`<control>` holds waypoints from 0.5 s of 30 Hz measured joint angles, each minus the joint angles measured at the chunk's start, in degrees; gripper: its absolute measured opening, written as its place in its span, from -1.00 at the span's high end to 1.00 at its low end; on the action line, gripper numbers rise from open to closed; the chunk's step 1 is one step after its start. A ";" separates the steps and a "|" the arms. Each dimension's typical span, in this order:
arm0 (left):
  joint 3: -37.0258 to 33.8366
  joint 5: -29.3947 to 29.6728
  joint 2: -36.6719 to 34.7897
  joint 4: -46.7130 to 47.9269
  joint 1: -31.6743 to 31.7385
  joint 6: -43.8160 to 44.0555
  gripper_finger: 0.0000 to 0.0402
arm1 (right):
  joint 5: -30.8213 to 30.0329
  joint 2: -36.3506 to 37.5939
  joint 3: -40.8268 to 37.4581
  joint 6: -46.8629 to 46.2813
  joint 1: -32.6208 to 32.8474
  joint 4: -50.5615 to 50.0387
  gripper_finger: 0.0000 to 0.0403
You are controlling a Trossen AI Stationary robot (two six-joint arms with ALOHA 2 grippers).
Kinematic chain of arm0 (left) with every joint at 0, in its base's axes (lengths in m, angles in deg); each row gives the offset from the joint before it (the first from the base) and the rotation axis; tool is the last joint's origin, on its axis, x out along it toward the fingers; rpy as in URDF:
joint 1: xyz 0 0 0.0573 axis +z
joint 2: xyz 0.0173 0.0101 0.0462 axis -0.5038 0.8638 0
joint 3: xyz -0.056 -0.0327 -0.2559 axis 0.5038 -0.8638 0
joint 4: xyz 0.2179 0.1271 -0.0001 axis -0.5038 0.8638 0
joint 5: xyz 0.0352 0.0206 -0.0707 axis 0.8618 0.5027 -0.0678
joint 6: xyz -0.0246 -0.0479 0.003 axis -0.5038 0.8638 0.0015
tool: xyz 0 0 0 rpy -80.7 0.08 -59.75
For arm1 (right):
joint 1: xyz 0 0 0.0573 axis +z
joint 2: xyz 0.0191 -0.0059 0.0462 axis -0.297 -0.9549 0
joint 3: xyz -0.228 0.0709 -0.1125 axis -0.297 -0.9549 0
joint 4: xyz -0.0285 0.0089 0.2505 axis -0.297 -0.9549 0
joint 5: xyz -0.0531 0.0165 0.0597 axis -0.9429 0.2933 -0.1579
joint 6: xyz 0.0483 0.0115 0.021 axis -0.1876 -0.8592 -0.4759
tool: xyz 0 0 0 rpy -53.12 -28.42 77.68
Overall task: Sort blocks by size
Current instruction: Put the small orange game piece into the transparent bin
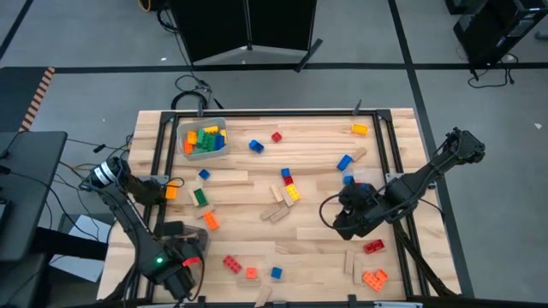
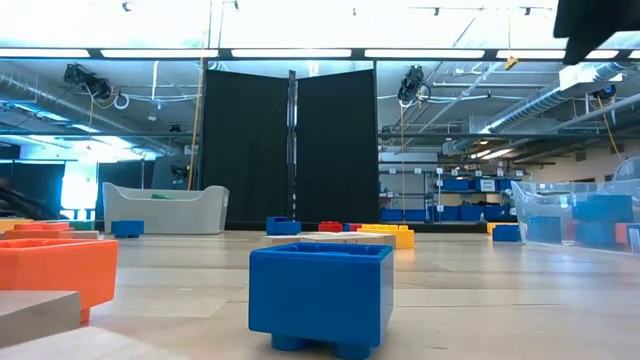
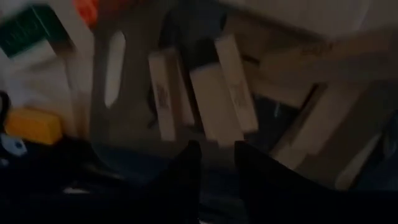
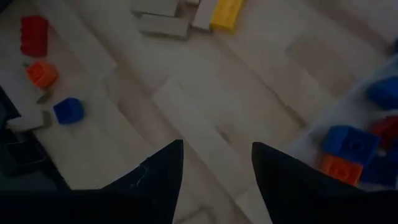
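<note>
Studded blocks lie scattered over the wooden table (image 1: 317, 244): a yellow one (image 1: 360, 129), a green one (image 1: 199, 197), a red one (image 1: 373, 246), a blue one (image 2: 320, 290), and tan wooden pieces (image 1: 276, 211). My left gripper (image 1: 182, 278) hangs at the near left corner, pointing down over a grey bin (image 3: 134, 112) that holds wooden pieces (image 3: 214, 106). Its fingers (image 3: 217, 158) stand narrowly open with nothing between them. My right gripper (image 1: 347, 218) is open and empty (image 4: 214, 165) above bare table beside a clear bin (image 4: 373, 124) with blue and orange blocks.
A second grey bin (image 1: 205, 139) with yellow, green, blue and orange blocks stands at the far left. Red (image 4: 34, 34), orange (image 4: 42, 73) and blue (image 4: 68, 110) blocks lie near the front edge. Dark rails (image 1: 390, 154) run along the table's sides.
</note>
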 joint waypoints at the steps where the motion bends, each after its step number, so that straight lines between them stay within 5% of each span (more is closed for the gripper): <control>1: 0.00 1.25 0.00 -0.37 0.00 -0.01 0.47 | 0.26 0.00 0.00 -0.85 0.30 -0.01 -0.02; 15: -0.01 12.20 0.00 -12.56 0.38 -2.93 0.47 | 2.30 -0.78 0.02 -20.61 8.89 -0.02 -0.03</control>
